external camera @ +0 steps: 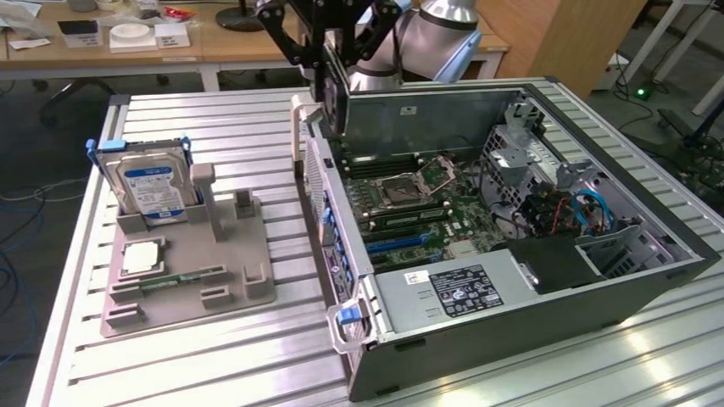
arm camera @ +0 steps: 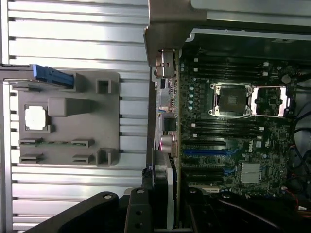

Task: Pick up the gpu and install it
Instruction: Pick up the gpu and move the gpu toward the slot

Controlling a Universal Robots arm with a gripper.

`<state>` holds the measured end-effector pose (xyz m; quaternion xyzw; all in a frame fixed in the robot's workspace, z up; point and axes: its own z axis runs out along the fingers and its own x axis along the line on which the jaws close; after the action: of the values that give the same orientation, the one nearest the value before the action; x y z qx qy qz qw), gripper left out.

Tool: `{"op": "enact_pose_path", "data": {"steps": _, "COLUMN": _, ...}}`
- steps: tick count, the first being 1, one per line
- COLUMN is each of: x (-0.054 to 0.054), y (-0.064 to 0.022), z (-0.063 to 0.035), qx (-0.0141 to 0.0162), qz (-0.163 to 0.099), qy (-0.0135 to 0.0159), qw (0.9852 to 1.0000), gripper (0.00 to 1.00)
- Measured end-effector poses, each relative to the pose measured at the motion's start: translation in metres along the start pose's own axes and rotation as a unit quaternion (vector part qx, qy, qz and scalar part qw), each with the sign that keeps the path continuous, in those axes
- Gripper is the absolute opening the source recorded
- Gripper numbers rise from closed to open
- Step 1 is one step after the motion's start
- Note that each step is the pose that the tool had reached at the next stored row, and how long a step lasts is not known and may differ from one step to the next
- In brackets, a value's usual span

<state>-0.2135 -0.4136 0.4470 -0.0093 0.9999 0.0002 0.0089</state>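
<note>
The gpu [external camera: 334, 93] is a thin dark card that hangs upright, edge toward the camera, from my gripper [external camera: 331, 51], which is shut on it. It hovers above the rear left corner of the open computer case [external camera: 667, 229], over the case wall. In the wrist view the gpu [arm camera: 164, 187] shows edge-on between the black fingers [arm camera: 141, 208] of the gripper [arm camera: 164, 206]. It lines up along the case wall beside the motherboard [arm camera: 233, 145]. The blue expansion slots [arm camera: 204, 152] lie inside the case, close to the card's edge.
A grey holder tray [external camera: 226, 292] sits on the slatted table at the exterior view's left. It carries a hard drive [external camera: 153, 186] with a blue-white label, a square chip [external camera: 142, 254] and a green memory stick [external camera: 169, 278]. Cables and a power supply [external camera: 453, 292] fill the case's near side.
</note>
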Motion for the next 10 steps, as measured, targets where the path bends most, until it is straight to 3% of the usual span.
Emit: {"op": "enact_pose_path", "data": {"steps": 10, "x": -0.0105, "y": -0.0002, "z": 0.0002, "qx": 0.0000, "qz": 0.000, "qy": 0.0000, "qw": 1.0000, "gripper": 0.28}}
